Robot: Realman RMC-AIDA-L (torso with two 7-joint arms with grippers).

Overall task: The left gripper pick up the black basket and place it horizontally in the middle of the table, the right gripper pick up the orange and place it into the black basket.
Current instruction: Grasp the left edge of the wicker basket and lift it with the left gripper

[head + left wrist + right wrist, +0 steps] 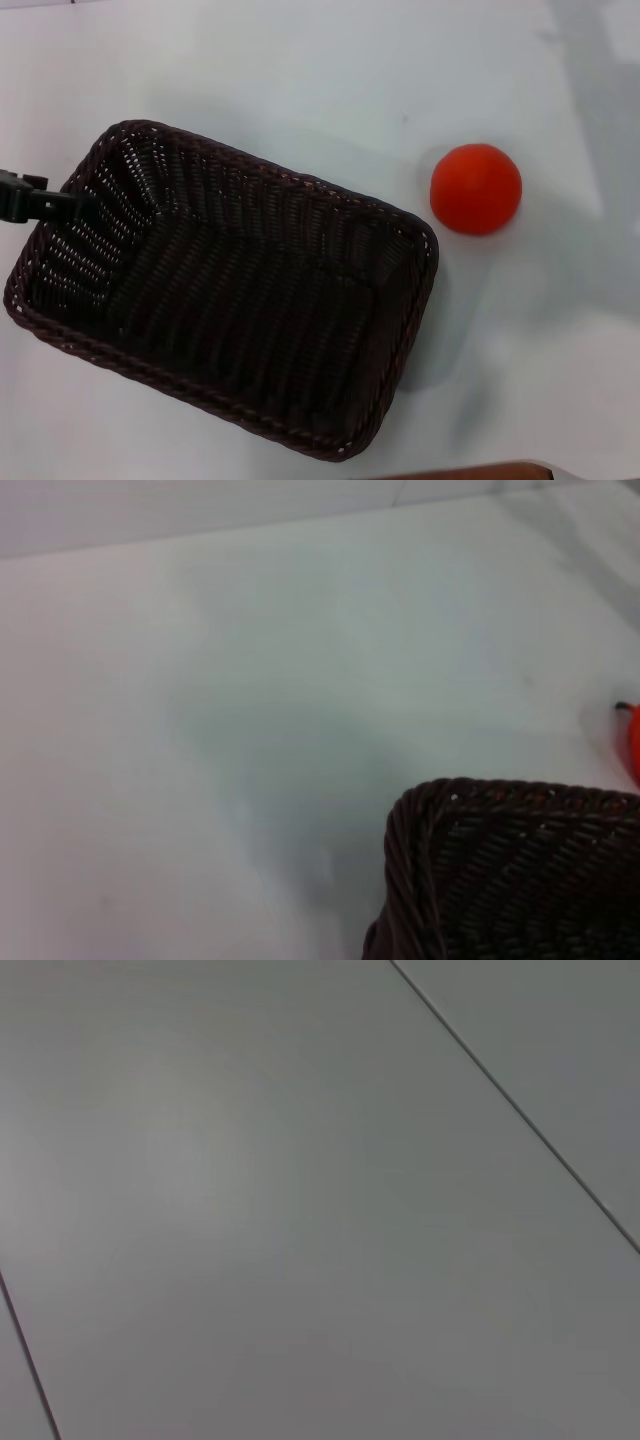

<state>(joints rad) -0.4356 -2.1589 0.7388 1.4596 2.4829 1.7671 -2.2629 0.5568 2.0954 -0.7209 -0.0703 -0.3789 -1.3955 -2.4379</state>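
Note:
The black basket lies at a slant across the middle-left of the table, open side up and empty. My left gripper comes in from the left edge as a thin black tip and is open at the rim of the basket's left short end. The left wrist view shows one basket corner with a wide soft shadow on the table beside it. The orange sits on the table just past the basket's far right corner, apart from it; a sliver of the orange shows in the left wrist view. My right gripper is out of view.
The right wrist view shows only a plain grey surface with thin seam lines. A brown edge shows at the bottom of the head view. Bare tabletop lies behind and to the right of the orange.

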